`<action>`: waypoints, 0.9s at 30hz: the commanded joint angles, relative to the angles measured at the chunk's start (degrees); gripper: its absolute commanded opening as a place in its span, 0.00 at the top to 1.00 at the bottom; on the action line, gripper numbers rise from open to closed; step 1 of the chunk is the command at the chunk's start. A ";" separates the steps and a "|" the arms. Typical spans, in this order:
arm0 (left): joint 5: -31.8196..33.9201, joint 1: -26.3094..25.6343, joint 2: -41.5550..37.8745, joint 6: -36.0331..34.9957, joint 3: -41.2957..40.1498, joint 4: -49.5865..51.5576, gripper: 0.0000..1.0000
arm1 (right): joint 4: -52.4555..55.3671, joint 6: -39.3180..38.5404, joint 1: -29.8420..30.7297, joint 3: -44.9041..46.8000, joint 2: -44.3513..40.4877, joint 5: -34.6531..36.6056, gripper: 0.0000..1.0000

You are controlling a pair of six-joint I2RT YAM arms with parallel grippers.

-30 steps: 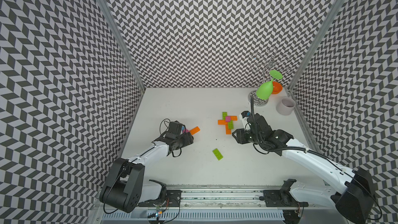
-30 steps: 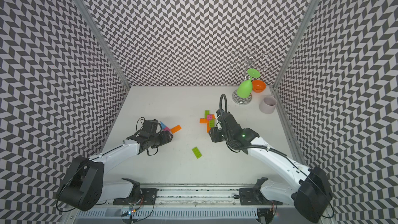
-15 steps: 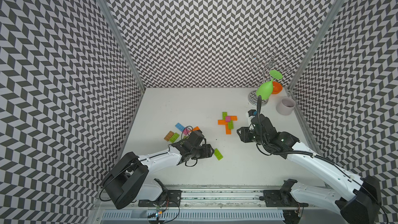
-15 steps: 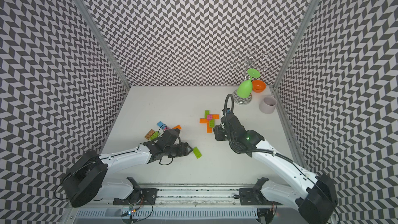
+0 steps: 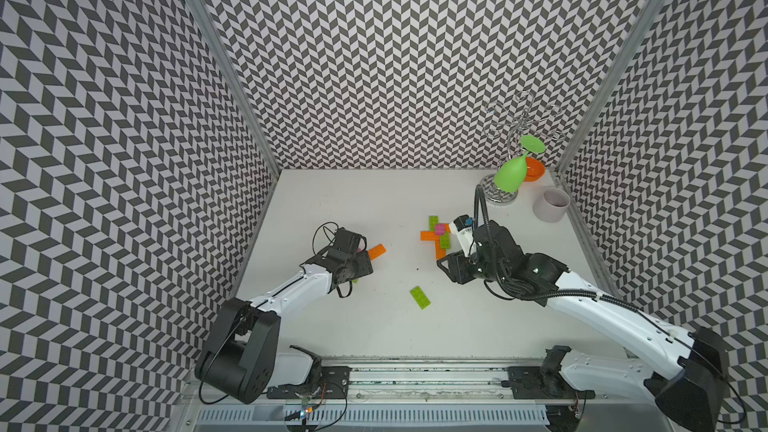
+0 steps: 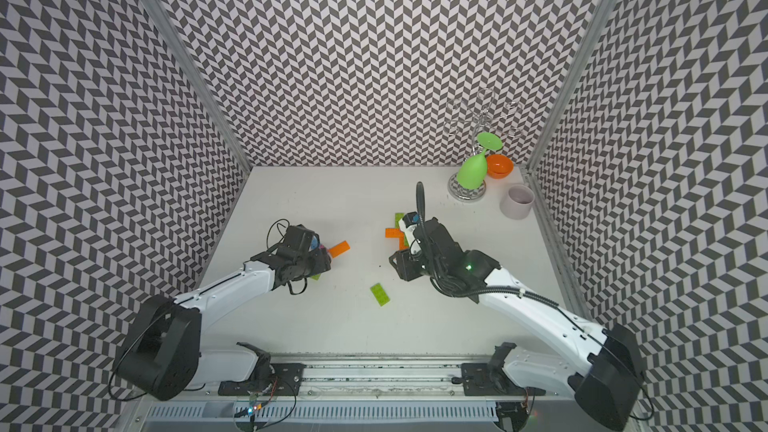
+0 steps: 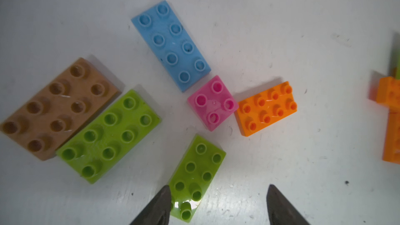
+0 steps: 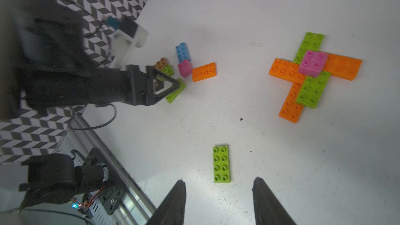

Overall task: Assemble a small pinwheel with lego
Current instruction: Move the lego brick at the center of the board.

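- The left arm [image 5: 291, 288] covers most of the loose lego in both top views. Only the orange brick [image 5: 376, 251] shows plainly, with slivers of pink and green at the wrist's edge.
- The left wrist view shows that cluster whole. A brown brick [image 7: 54, 109] and a lime brick [image 7: 108, 136] lie side by side and touching. A blue brick [image 7: 171, 44] and a pink square [image 7: 213, 102] lie just beside the orange one.
- The left gripper [image 7: 218, 200] is spread wide and grasps nothing. One fingertip [image 7: 161, 204] overlaps the end of a second lime brick [image 7: 195, 176] — whether they touch, I cannot tell.
- The half-built pinwheel [image 8: 313, 63] — orange and lime bricks crossed under a pink square — lies flat on the table [image 5: 374, 201], right of centre.
- In a top view the right arm's wrist camera [image 6: 409, 228] hides most of it. In the left wrist view the frame edge cuts it off.
- The right gripper [image 8: 219, 191] is spread too and empty, and only its finger ends are in frame.
- A lone lime brick [image 8: 221, 164] lies just ahead of the gap between those fingers, apart from both, between the two groups of bricks.
- The left arm is blurred in the right wrist view.
- In the far right corner a green goblet [image 5: 510, 174] hangs foot-up from a wire rack [image 5: 521, 118]. It partly hides an orange bowl [image 5: 536, 168].
- A grey cup [image 5: 550, 205] stands beside them, well apart from the bricks.
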State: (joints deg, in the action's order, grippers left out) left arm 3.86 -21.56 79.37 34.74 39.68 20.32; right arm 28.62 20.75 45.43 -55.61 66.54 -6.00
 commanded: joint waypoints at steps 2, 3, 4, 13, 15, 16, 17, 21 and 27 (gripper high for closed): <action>2.32 0.13 3.81 -3.34 2.61 2.40 0.31 | -1.93 -2.51 0.45 -2.24 -0.80 -0.99 0.49; 3.21 0.21 4.58 -3.41 2.79 2.68 0.31 | -1.71 -2.64 0.46 -2.15 -0.90 -0.73 0.49; 4.23 0.25 5.23 -3.24 3.01 3.11 0.31 | -1.43 -2.65 0.44 -2.13 -1.02 -0.41 0.49; 4.31 -1.29 7.92 -3.36 3.86 4.04 0.44 | -0.82 -2.56 0.44 -1.05 -2.23 1.35 0.50; 5.07 -2.72 8.13 -2.93 4.18 5.26 0.53 | -0.52 -2.49 0.45 -1.07 -2.52 2.09 0.51; 5.56 -3.64 8.41 -2.53 4.36 5.93 0.57 | -0.50 -2.32 0.45 -0.92 -2.80 2.55 0.51; 5.97 -4.64 8.71 -2.13 4.49 6.58 0.62 | -0.61 -2.02 0.45 -0.71 -3.19 3.27 0.51; 5.80 -8.85 10.10 0.40 4.67 6.90 0.66 | -0.91 -0.49 0.41 0.15 -4.86 6.34 0.53; 3.18 -15.83 15.53 8.17 8.34 3.39 0.66 | -0.03 3.56 0.38 1.80 -8.04 14.03 0.54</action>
State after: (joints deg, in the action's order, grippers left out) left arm 9.98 -34.57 91.05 37.71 46.57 23.68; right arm 29.15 22.04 45.93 -54.46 60.38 2.94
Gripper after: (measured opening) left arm 0.345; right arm 0.462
